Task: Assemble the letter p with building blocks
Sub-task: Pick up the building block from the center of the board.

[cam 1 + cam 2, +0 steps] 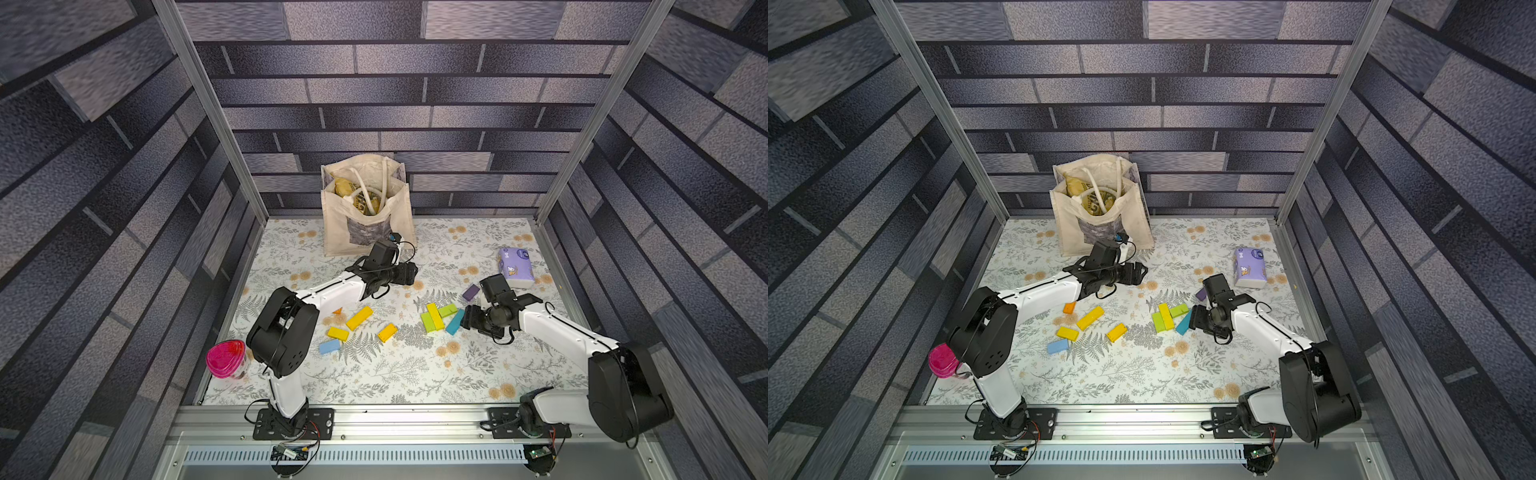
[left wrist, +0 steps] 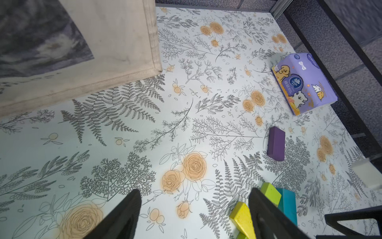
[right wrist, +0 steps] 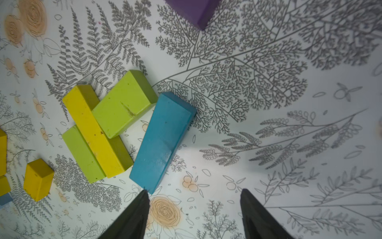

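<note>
Peeking from under the left arm [image 1: 332, 291], left of centre in a top view, the orange block [image 1: 337, 310] is mostly hidden; the left hand [image 2: 194, 192] and the right hand [image 3: 194, 192] both gape wide, empty.

Nothing is legible: the purple tissue pack [image 2: 303, 82] bears a round blue logo whose lettering is too small.

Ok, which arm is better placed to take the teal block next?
Right. The right gripper stands open with one fingertip at the end of the teal block. The left gripper, also open, hovers over bare mat near the tote bag, farther away.
</note>
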